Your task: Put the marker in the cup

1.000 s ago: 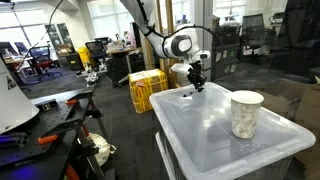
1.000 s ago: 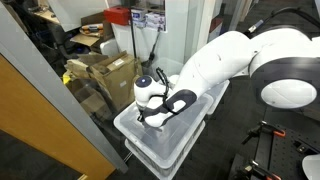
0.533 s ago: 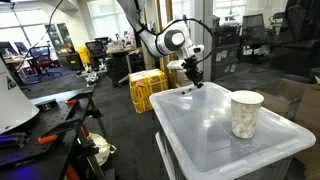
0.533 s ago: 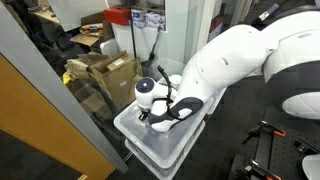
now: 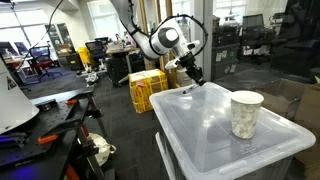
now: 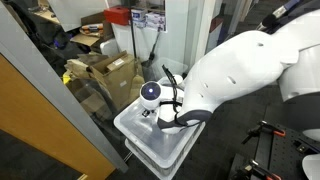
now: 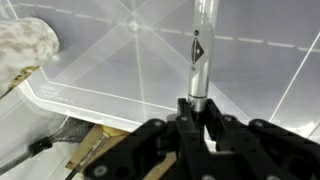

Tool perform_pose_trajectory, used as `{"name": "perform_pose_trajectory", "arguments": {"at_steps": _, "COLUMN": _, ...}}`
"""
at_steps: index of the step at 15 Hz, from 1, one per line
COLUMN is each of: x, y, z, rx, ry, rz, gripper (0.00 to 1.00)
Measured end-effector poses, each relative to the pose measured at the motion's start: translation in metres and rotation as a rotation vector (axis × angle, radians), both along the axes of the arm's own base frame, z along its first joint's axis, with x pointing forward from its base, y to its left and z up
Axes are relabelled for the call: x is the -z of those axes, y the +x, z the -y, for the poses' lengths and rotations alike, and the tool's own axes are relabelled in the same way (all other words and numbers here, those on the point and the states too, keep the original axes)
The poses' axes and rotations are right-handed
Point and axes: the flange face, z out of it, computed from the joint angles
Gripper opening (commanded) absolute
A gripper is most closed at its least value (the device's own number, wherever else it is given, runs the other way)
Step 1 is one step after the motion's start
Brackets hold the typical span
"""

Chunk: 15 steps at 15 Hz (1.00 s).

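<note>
One translucent lidded bin (image 5: 215, 135) serves as the bench, with the whitish cup (image 5: 246, 113) upright on its lid near a corner. Gripper (image 7: 197, 108), over the bin's opposite edge and well apart from the cup, is clenched on the marker (image 7: 200, 50), which sticks straight out between its fingers.

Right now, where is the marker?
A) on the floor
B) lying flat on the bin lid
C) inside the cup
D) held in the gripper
D: the wrist view shows the marker clamped in the gripper, with the cup off to one side.
</note>
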Motion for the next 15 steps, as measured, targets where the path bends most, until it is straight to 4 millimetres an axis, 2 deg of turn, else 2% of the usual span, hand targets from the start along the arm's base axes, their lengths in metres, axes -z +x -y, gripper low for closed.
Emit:
{"name": "perform_pose_trajectory", "arguments": {"at_steps": 8, "x": -0.022, "y": -0.016, "z": 0.010, "rx": 0.123, "ry": -0.101, "rz": 0.114, "gripper": 0.05}}
{"name": "perform_pose_trajectory", "arguments": {"at_steps": 15, "x": -0.037, "y": -0.015, "z": 0.026, "rx": 0.236, "ry": -0.168, "rz": 0.229, "gripper": 0.05}}
